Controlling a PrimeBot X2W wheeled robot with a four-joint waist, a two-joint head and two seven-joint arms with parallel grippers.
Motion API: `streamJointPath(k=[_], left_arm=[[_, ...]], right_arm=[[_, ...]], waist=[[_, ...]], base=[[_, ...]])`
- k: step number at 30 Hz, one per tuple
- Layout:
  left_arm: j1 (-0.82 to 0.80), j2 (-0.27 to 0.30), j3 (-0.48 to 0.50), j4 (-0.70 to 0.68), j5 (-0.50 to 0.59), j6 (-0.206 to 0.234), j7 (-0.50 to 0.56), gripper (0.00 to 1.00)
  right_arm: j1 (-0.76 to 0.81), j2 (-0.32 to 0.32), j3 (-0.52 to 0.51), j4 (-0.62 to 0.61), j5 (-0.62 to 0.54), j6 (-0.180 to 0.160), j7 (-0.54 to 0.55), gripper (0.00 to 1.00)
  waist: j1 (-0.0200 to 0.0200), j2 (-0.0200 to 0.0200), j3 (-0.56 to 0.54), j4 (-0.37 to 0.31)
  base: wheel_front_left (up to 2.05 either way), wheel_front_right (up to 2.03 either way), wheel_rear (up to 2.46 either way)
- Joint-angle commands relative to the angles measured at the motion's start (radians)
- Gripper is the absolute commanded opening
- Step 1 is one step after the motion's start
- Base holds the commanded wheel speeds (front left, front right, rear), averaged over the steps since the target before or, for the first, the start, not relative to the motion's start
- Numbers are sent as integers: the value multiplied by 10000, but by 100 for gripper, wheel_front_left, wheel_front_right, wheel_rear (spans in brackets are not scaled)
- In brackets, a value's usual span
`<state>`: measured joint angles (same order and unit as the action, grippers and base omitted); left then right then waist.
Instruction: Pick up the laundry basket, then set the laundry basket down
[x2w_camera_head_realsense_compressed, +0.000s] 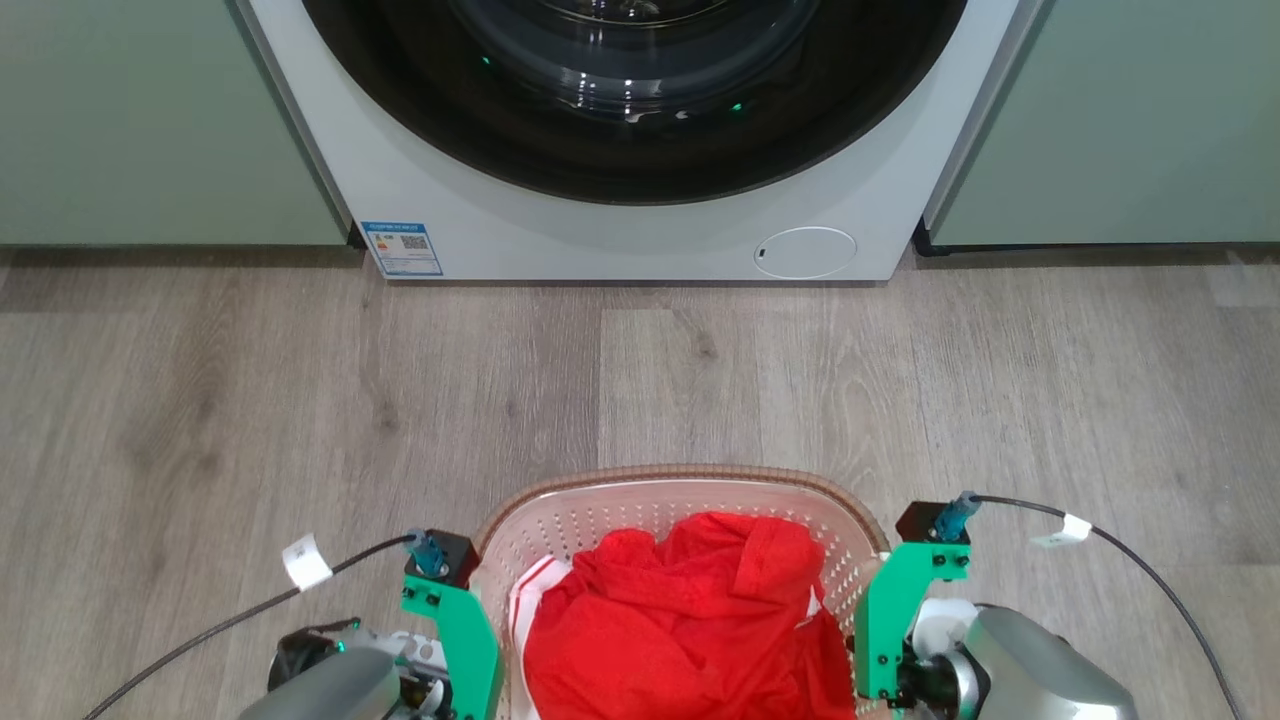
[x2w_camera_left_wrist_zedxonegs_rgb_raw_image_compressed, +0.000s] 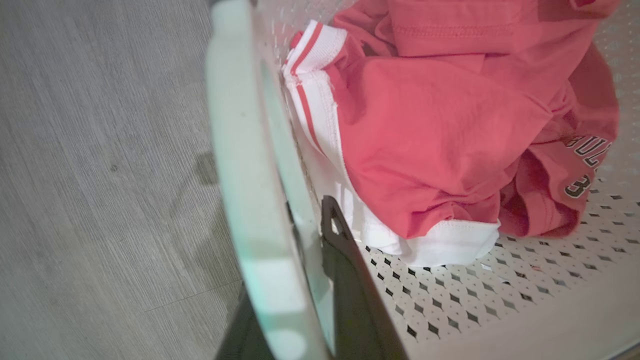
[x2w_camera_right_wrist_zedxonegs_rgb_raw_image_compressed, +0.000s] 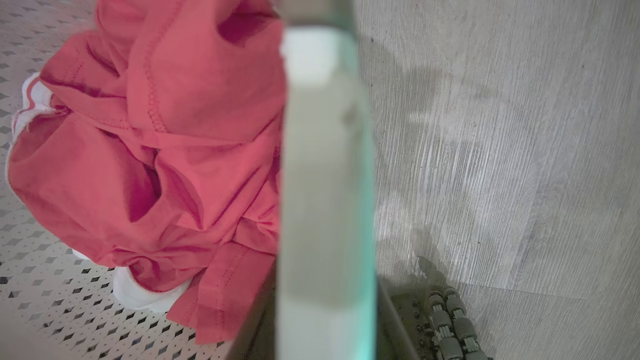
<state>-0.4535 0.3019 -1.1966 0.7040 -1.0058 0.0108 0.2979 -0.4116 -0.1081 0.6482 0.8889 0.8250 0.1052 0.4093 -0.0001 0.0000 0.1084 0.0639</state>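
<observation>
The laundry basket (x2w_camera_head_realsense_compressed: 690, 475), cream perforated plastic with a brown woven rim, sits at the bottom centre of the head view, between my two arms. A red garment with white trim (x2w_camera_head_realsense_compressed: 690, 610) lies bunched inside it. My left gripper (x2w_camera_head_realsense_compressed: 470, 640) is shut on the basket's left rim (x2w_camera_left_wrist_zedxonegs_rgb_raw_image_compressed: 250, 200), with one dark finger (x2w_camera_left_wrist_zedxonegs_rgb_raw_image_compressed: 350, 280) inside the wall and the other outside. My right gripper (x2w_camera_head_realsense_compressed: 880, 630) is shut on the right rim (x2w_camera_right_wrist_zedxonegs_rgb_raw_image_compressed: 325, 175), which runs between its fingers. Whether the basket's base touches the floor is hidden.
A white front-loading washing machine (x2w_camera_head_realsense_compressed: 620, 230) with a dark round door stands straight ahead. Green cabinet fronts flank it on the left (x2w_camera_head_realsense_compressed: 150, 120) and right (x2w_camera_head_realsense_compressed: 1120, 120). Grey wood-look floor (x2w_camera_head_realsense_compressed: 700, 380) stretches between the machine and the basket. Small rollers (x2w_camera_right_wrist_zedxonegs_rgb_raw_image_compressed: 452, 330) show low beside the right gripper.
</observation>
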Motion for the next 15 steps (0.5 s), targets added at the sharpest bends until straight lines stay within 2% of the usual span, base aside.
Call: streamJointPath(k=[1,15], left_arm=[[-194,-237,-62,-673,52,-161,-23,0],[-192,-205,-87,-751,7,-121,-1,0]], right_arm=[[-222,578,157,-773,-71,255,-15,0],[81,578,-352,-1221,-527,255,300,0]], waist=[[1,0,2,2],[1,0,4,21]], base=[[0,0,0],[0,0,0]])
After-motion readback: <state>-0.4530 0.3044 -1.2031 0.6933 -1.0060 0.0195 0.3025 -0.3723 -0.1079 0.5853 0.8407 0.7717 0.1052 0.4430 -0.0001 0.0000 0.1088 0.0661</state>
